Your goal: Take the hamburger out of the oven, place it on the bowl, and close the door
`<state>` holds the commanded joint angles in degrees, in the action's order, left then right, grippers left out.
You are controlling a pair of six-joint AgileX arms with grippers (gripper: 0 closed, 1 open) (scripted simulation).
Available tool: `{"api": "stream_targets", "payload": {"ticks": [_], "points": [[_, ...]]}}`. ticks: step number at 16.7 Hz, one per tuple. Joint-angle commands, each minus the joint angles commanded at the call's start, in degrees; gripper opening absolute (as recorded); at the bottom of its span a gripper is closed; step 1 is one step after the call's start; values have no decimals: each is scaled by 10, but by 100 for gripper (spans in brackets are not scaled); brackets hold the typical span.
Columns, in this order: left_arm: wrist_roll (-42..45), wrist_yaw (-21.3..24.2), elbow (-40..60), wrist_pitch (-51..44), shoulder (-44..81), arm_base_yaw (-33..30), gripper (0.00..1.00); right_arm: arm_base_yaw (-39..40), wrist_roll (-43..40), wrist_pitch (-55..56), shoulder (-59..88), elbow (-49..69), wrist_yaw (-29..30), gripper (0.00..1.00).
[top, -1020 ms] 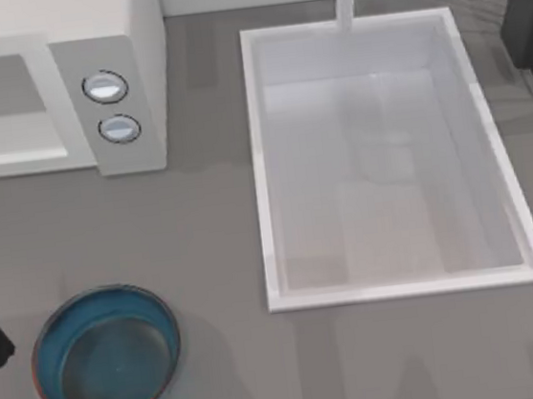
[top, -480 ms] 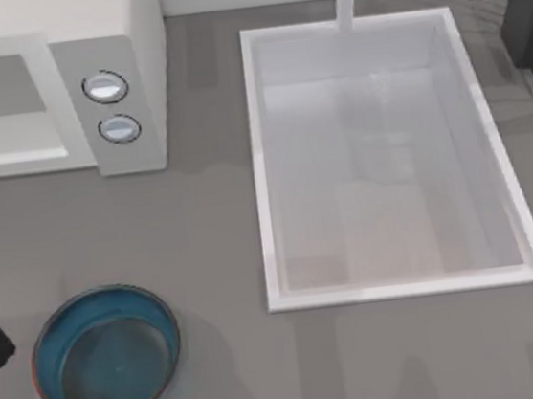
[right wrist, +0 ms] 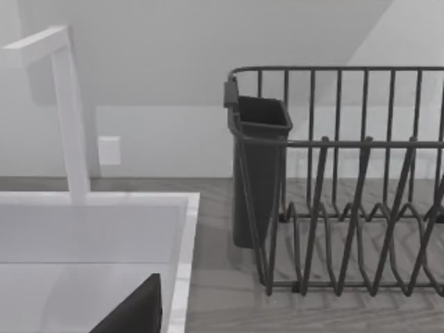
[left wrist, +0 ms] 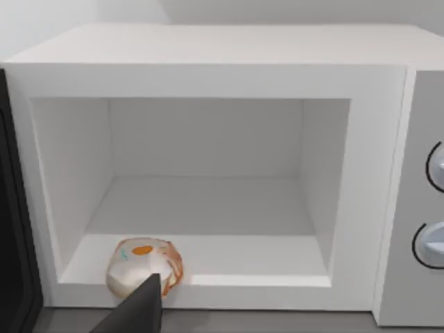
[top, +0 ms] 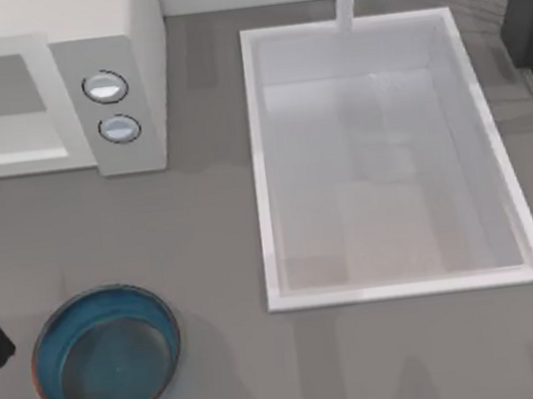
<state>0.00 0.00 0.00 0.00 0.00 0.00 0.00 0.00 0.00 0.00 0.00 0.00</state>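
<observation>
The left gripper's fingers (left wrist: 142, 305) sit well back from the hamburger (left wrist: 144, 266); how wide they stand I cannot tell. The hamburger lies beyond the fingertip, at the oven's (left wrist: 208, 76) front cavity edge; the bowl (top: 107, 353) rests on the table (top: 214, 244).

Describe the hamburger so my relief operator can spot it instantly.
Find the white oven at the table's far left, its cavity open. On the cavity floor, at the front corner farthest from the two knobs, sits the hamburger: a small cream-white lump with orange-brown patches, the only coloured item inside.
</observation>
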Motion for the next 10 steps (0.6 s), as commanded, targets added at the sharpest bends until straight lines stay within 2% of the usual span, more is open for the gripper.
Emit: {"api": "stream_targets", "payload": {"ticks": [5, 10], "points": [[3, 9, 25, 36, 58, 8, 100, 0, 0, 0, 0, 0, 0, 100], [14, 36, 103, 147, 263, 33, 100, 0, 0, 0, 0, 0, 0, 100]]}}
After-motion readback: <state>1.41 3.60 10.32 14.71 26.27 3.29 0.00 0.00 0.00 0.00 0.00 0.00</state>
